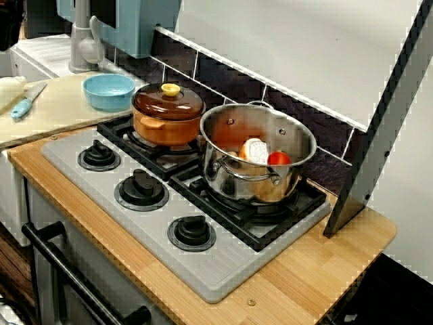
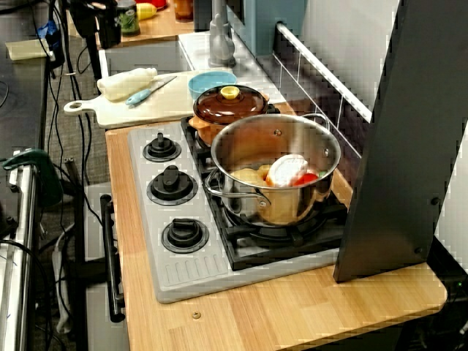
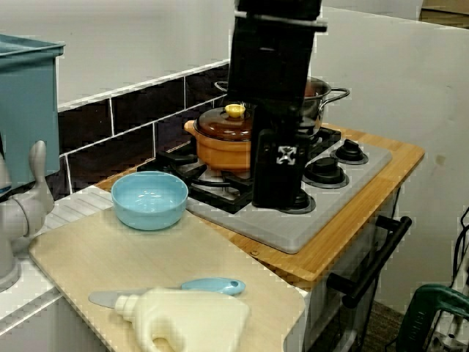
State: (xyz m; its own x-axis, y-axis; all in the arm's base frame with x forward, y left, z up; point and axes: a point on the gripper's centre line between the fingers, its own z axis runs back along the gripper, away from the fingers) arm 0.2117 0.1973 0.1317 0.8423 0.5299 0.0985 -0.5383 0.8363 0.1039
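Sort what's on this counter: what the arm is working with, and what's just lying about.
On the stove, not in hand:
orange lidded pot
steel pot, holding food

Lying about:
blue bowl
cutting board
knife
white bottle

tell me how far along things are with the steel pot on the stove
Done: the shiny steel pot sits on a burner holding a red piece and a white round piece; the brown lidded pot stands beside it. In hand: nothing, the gripper is open. Left, perhaps: the light blue bowl is empty, the blue-handled knife lies untouched.
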